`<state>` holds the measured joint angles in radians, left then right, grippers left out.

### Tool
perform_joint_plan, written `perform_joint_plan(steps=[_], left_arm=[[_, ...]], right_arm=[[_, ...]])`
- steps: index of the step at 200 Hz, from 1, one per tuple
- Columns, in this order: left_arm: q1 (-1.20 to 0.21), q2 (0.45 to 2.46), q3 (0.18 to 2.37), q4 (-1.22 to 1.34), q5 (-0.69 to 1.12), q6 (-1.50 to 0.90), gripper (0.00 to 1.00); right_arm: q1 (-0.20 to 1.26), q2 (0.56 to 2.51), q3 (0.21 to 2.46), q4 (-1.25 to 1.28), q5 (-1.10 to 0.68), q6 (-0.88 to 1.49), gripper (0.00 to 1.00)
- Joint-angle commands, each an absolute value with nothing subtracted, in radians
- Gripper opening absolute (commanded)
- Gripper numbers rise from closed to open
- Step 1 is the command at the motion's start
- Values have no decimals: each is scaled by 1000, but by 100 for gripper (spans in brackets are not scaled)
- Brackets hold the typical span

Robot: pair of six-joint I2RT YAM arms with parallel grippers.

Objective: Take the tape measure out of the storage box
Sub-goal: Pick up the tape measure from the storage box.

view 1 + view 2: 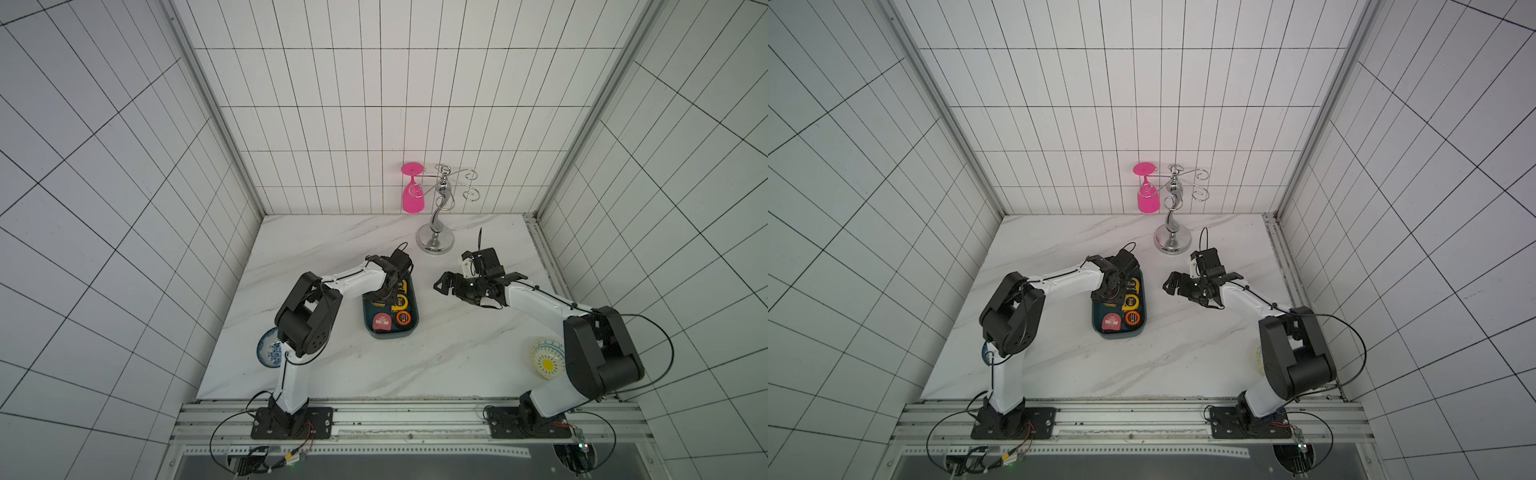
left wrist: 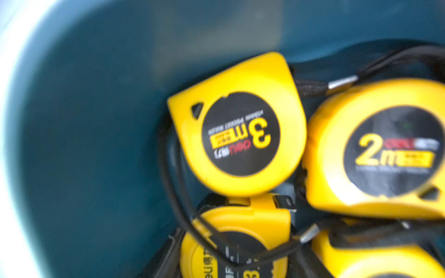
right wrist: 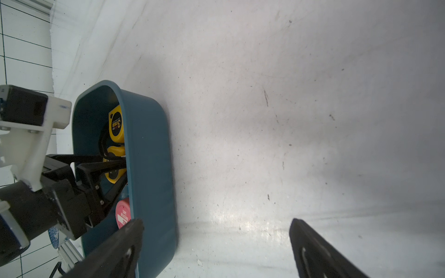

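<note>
Tape measure first: the yellow one I'm after (image 3: 112, 177) lies inside the storage box (image 3: 149, 168), between the yellow case marked 3m (image 3: 116, 125) and the pink case (image 3: 122, 214). It sits low behind the box wall, so I judge it has not been lifted yet.

My left gripper (image 3: 121, 161) reaches down into the box with its jaws drawn in narrow, clamped on that yellow tape measure as far as the right wrist view shows. The left wrist view shows the gripped case at its bottom edge, between the dark fingers.

My right gripper (image 1: 442, 286) hangs just beside the box's long wall, over the bare table (image 3: 289, 120), with its jaws spread wide and holding nothing.

I read this as the grasp made and the lift about to begin. The next move should be a straight rise until the case clears the rim, then a carry outward past the wall. A black strap (image 2: 173, 183) loops around the packed cases, so I'd raise slowly in case it drags a neighbour or tips the box.
</note>
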<state>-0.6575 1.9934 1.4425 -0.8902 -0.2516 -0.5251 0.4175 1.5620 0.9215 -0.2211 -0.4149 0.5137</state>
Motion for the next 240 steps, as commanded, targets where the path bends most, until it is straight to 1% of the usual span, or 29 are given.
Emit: perform_joint_plan(steps=[1,11,68,128,190,240], left_arm=[[-655,1890,1443,-910,-239,-557,1],[-657,1864,1444,-915,-231,-566,0],[-674,1744,1469,-943,-182,-636,0],[-687,1683,1581,-965,-139,-701,0],[-696,1717,1704,-924,-78,-775,0],[-708,1793,1746,-830,-15,-894,0]], right_arm=[[409,1541,897,-212,-433,518,98],[409,1537,896,-211,-434,518,98],[414,1495,869,-174,-445,523,98],[427,1430,844,-136,-455,525,98],[439,1309,784,-76,-443,527,98],[466,1166,655,102,-421,563,98]])
